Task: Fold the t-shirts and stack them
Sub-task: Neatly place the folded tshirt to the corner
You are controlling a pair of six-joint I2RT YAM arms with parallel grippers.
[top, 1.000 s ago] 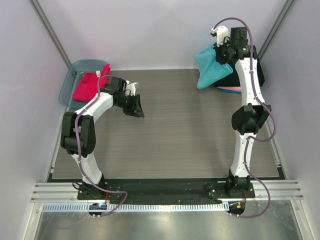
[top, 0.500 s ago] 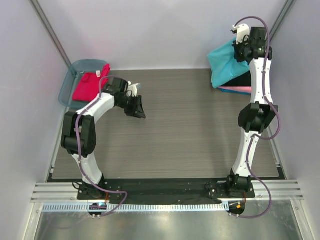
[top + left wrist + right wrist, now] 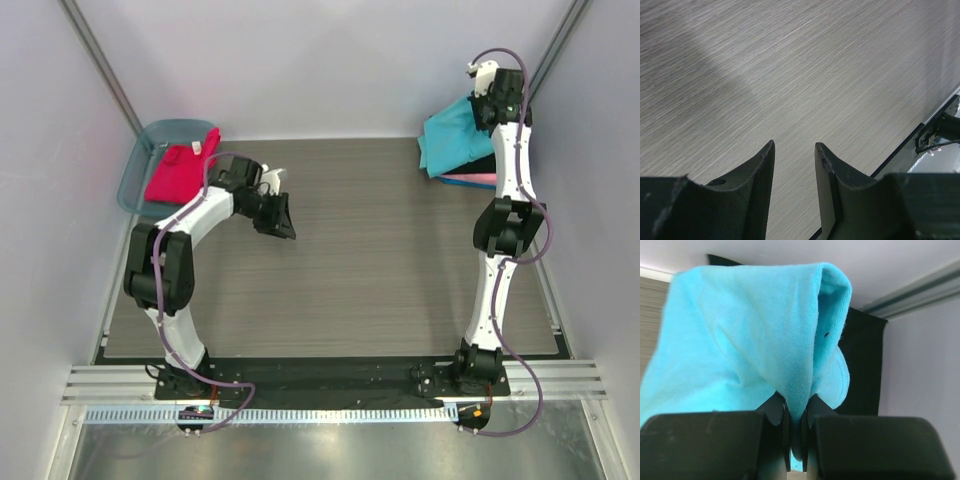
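The turquoise t-shirt (image 3: 452,140) is sitting bunched in the upper right of the top view, and the right gripper (image 3: 492,100) is pinching a fold of it. In the right wrist view both fingers are pressing tight on that ridge of cloth, with the rest of the shirt spreading away above and to the left of them. Behind it in that view a black t-shirt (image 3: 865,360) is showing dark against the wall. In the top view a strip of a pink t-shirt (image 3: 475,180) is peeking out just under the turquoise one's lower edge, at the far right corner of the table (image 3: 380,280). Whether the turquoise cloth is resting fully on that pile or partly hanging from the fingers, I cannot tell. Over in the upper left a red-magenta t-shirt (image 3: 180,170) is lying crumpled in the blue-grey tub (image 3: 135,165), spilling over its right rim. The left gripper (image 3: 282,218) is hovering left of centre, well away from every shirt, its fingers spread with a clear gap between them and only bare wood grain showing beneath.
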